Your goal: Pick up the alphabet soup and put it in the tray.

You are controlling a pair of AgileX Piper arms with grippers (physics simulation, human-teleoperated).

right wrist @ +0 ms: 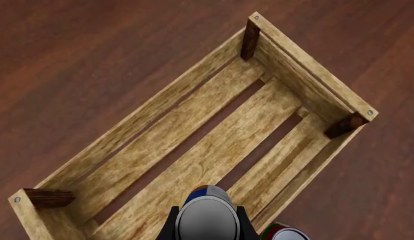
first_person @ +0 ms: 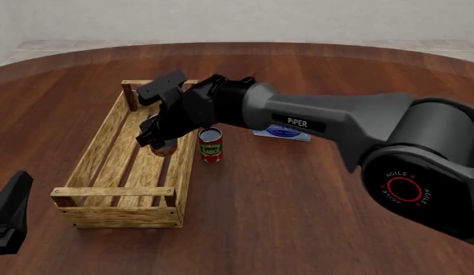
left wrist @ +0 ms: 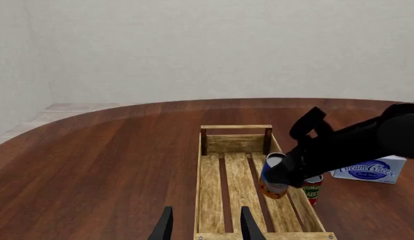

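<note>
Bright even light, sharp renders, faint shadows

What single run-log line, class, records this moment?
right gripper: shut on blue-labelled alphabet soup can | position: above light-wood slatted tray | left gripper: open, idle | phase: placing

Alphabet soup (first_person: 165,148) hangs over the tray (first_person: 91,157), tomato can (first_person: 211,145) beside.

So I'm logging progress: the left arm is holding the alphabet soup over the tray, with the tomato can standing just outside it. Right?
Not quite: the right gripper holds the alphabet soup over the tray, as the front view shows. The left gripper is open and holds nothing. The tomato can does stand just outside the tray.
</note>
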